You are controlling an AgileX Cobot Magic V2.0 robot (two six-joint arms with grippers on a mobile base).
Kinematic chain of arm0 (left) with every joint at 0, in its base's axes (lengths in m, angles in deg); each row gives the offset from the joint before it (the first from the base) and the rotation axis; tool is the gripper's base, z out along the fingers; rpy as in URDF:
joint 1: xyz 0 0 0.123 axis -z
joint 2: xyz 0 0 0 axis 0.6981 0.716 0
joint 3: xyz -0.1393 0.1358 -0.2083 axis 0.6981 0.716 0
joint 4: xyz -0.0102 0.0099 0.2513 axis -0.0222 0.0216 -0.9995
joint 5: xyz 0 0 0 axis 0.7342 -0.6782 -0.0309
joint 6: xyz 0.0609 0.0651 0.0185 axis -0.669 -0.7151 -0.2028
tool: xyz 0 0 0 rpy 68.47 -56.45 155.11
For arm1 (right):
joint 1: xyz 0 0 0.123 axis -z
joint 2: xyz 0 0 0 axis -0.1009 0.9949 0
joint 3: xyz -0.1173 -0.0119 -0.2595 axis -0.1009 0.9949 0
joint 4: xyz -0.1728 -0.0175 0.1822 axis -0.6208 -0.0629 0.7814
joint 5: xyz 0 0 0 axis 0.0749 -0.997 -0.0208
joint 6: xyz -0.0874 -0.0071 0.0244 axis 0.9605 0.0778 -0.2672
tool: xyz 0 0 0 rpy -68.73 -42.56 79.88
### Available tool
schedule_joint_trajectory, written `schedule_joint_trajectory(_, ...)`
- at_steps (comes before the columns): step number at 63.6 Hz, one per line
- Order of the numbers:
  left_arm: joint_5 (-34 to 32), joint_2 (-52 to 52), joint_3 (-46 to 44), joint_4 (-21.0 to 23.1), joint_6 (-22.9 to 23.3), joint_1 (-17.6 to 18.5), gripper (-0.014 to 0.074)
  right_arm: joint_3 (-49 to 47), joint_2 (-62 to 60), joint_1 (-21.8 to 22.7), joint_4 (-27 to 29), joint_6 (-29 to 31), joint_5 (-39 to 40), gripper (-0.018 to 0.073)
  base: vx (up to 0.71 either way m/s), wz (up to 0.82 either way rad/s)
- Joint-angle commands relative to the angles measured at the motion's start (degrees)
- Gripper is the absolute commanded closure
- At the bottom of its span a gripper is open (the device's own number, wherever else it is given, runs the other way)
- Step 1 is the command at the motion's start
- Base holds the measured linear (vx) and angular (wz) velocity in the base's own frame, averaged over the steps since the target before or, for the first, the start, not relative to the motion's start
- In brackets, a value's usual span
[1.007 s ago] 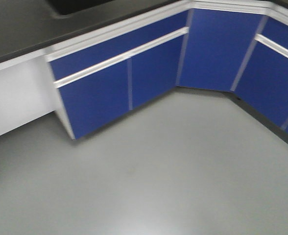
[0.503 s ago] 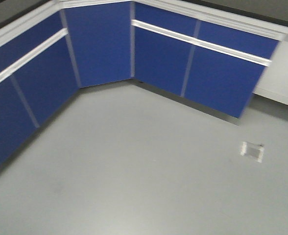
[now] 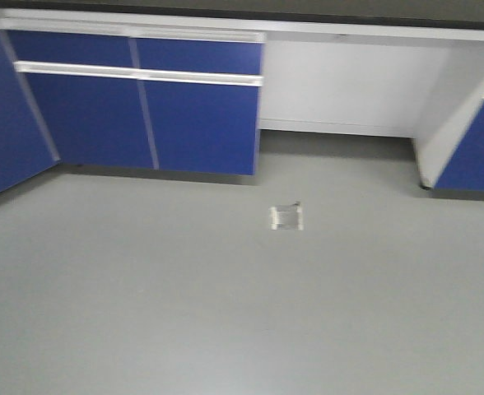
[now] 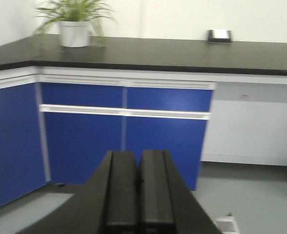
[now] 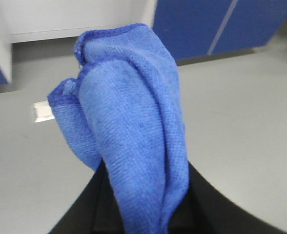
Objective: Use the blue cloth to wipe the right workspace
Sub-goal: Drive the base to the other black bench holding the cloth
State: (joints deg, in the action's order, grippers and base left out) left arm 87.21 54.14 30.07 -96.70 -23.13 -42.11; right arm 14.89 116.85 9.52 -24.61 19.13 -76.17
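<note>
On my left wrist feed the left gripper (image 4: 137, 161) is closed tight, its two black fingers pressed flat against each other. It points toward a run of blue cabinet doors (image 4: 124, 146) crossed by a white handle rail (image 4: 124, 112). Above them lies a black countertop (image 4: 158, 51). A green leafy plant in a white pot (image 4: 75, 24) stands at its left end, and a small silver-faced box (image 4: 219, 35) sits farther right, close to the pale wall. On the front feed, which is somewhat blurred, I see the blue doors filling the left half under the counter's dark edge. Next comes a white recessed panel (image 3: 341, 86), then another blue door at the far right edge. The grey floor (image 3: 143, 288) spreads in front. A small square metal floor plate (image 3: 286, 217) lies on it, roughly below the point where the doors meet the recess. On my right wrist feed the right gripper (image 5: 146, 214) is clamped on the blue terry cloth (image 5: 129, 131). The cloth rises out of the jaws in bunched folds and hides the fingers, so I see only the black outer shoulders on either side. It is held up in the gripper with the grey floor behind it. The floor plate shows to its left and blue doors at the upper right.
</note>
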Motion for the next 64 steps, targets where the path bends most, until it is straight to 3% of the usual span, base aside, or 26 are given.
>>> schedule_joint_trajectory(1, -4.77, -0.85, 1.75, -0.05, 0.49, 0.26, 0.0602, -1.73, -0.42, 0.08, -1.70, 0.26, 3.35, 0.0564, 0.09, -0.70)
schedule_joint_trajectory(31, -4.77, -0.85, 1.75, -0.05, 0.49, 0.26, 0.0602, -1.73, -0.42, 0.08, -1.70, 0.26, 3.18, 0.0564, 0.15, -0.53)
schedule_joint_trajectory(64, -4.77, -0.85, 1.75, -0.05, 0.49, 0.26, 0.0602, -1.73, -0.42, 0.08, -1.70, 0.26, 3.18, 0.0564, 0.30, -0.24)
